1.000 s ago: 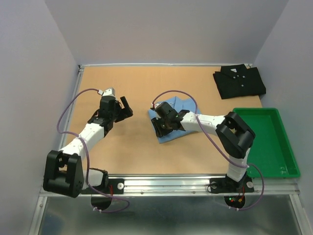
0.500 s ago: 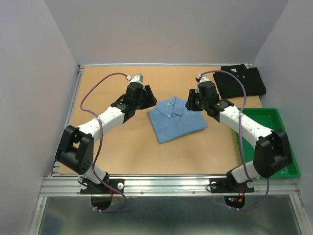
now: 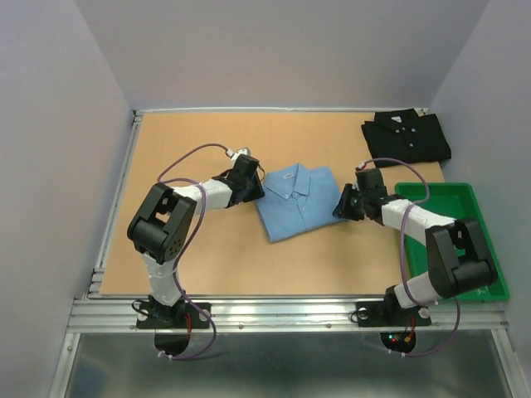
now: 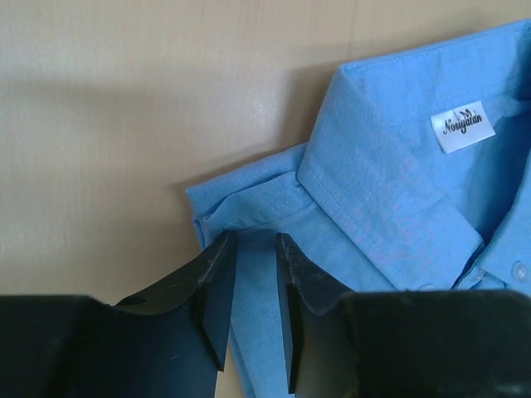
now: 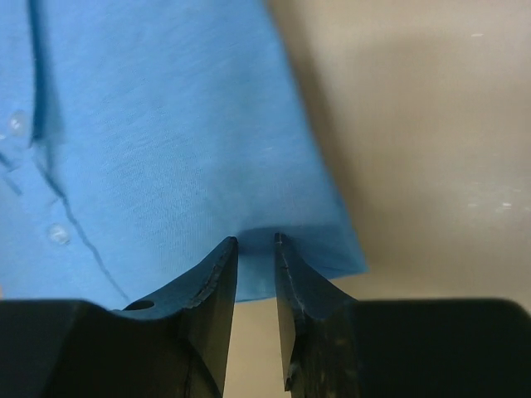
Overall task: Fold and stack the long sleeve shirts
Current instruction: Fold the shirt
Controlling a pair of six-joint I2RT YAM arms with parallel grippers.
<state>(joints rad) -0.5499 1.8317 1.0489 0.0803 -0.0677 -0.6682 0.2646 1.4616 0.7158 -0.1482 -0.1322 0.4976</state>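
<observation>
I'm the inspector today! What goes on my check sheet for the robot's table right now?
Surface: tan table, no spills seen.
Job's things: light blue shirt folded, mid-table; black shirt folded, far right corner, apart from it.
Clutter: green tray at the right edge.
Claws: left claw at the blue shirt's left edge, right claw at its right edge; jaws narrow, grip unclear.
Cables: purple cable looped along each arm.
Surroundings: grey walls on three sides; metal rail in front.
</observation>
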